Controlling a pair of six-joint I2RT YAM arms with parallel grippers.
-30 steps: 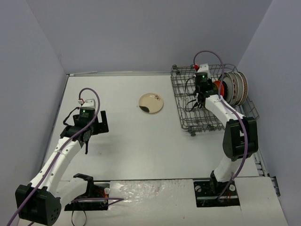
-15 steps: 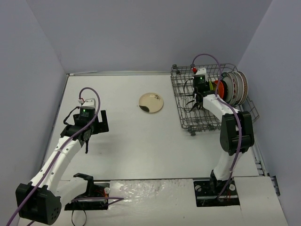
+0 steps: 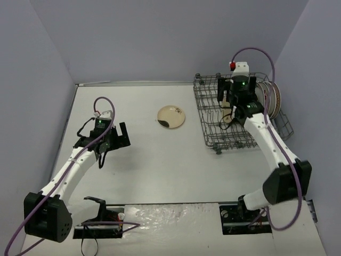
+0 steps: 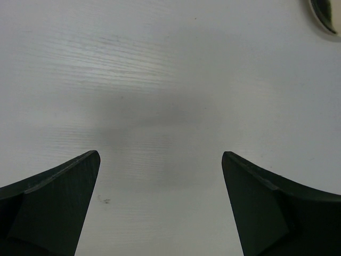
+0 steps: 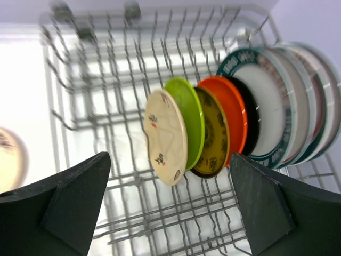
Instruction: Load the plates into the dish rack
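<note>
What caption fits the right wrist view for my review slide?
Open right hand over the dish rack, its row of upright plates ending in a cream plate.

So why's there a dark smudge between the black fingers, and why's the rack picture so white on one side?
Left wrist view: the smudge is a soft shadow on the table, likely from the left gripper above. Right wrist view: the white table shows on the left side, and the dish rack wires and the loose plate look fuzzy because the hand is moving fast; the racked plates look clear.
</note>
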